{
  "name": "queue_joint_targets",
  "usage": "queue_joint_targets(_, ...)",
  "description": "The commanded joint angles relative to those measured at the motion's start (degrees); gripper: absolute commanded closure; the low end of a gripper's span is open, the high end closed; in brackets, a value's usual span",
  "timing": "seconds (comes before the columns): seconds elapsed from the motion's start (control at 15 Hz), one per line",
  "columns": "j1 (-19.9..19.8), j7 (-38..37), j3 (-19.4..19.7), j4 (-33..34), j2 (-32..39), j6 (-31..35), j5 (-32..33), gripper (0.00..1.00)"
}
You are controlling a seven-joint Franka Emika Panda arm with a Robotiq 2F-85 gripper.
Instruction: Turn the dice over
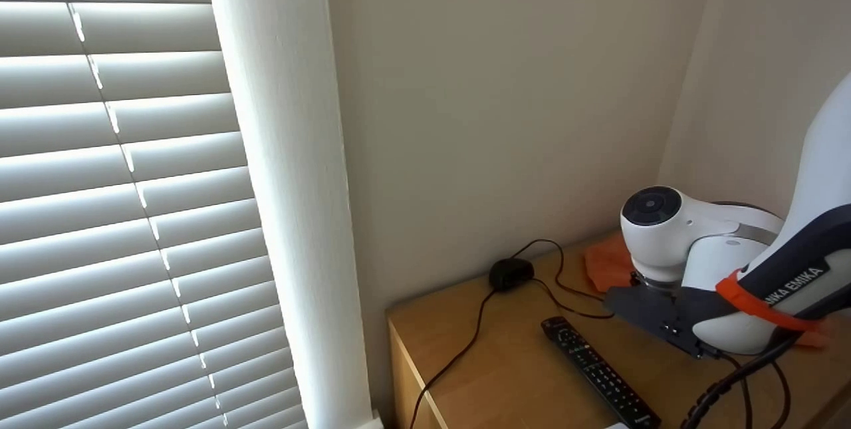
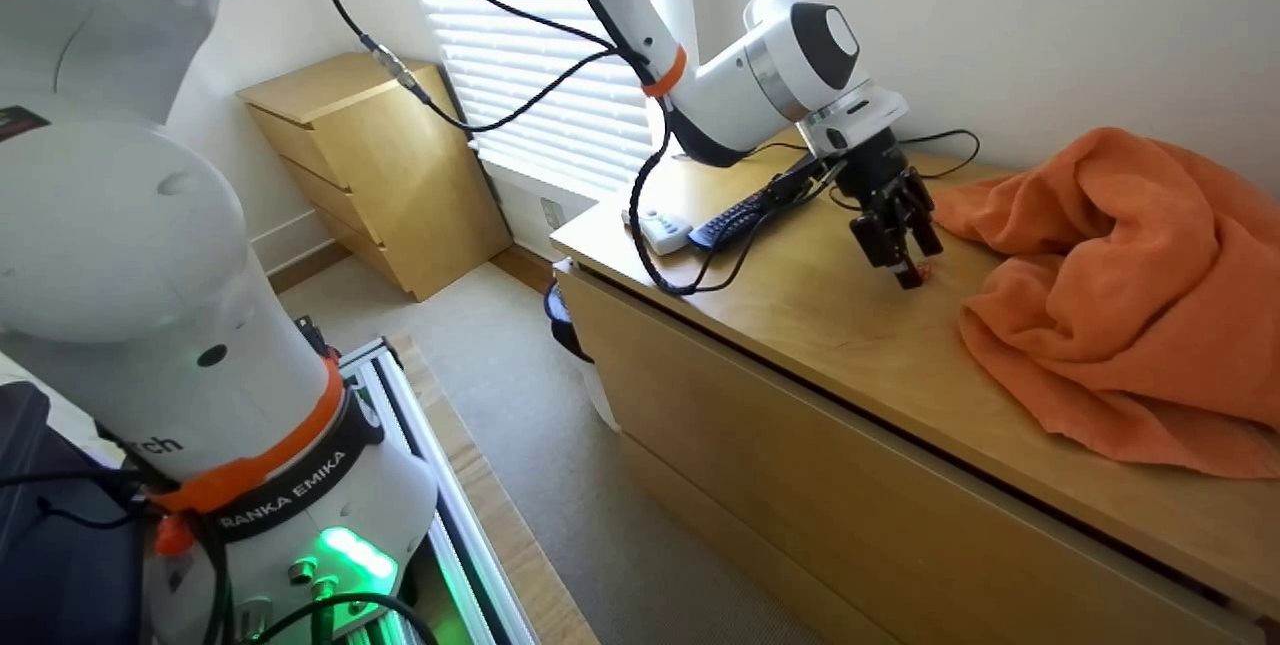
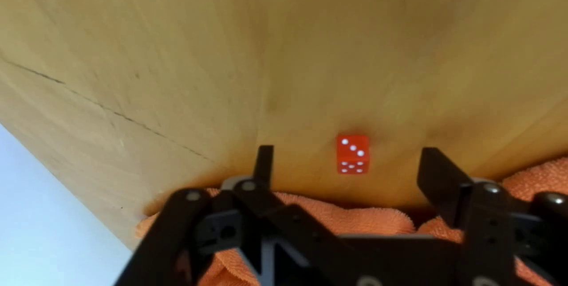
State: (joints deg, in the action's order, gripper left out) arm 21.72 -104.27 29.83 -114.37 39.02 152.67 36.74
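Pincer (image 3: 348, 157) spread wide, we see the red die (image 3: 353, 154) on the bench (image 3: 177, 33) between the fingers (image 3: 265, 162) in the wrist view, near the orange cloth (image 3: 355, 219).

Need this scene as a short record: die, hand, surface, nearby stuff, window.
object: red die, resting on the wooden dresser top
faces seen: three pips, fuller to the wrist camera; five pips, foreshortened
hand: open, fingers on both sides of the die in the wrist view, a gap to each
held: nothing
cloth: orange towel, bunched near the die
remote: black remote, buttons up
beside remote: white device, type unclear
near wall: small black box with cords
window: white blinds, lowered
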Motion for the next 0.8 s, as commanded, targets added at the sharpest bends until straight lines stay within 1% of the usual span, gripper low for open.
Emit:
queue_joint_targets(0.0,-5.84,4.80,-5.06,-1.49,-4.17,-0.72,-1.38,0.00)
queue_joint_targets(0.13,-8.81,8.00,-7.11,-1.70,-6.11,-1.34,-3.09,0.00)
queue_joint_targets(0.33,-13.44,15.40,-10.46,-2.24,-9.20,-2.88,-7.48,0.00)
queue_joint_targets(0.53,-17.69,24.42,-13.76,-2.20,-12.25,-5.88,-14.45,0.00)
queue_joint_targets(0.73,-20.77,31.92,-16.47,-1.82,-14.32,-9.42,-21.45,0.00)
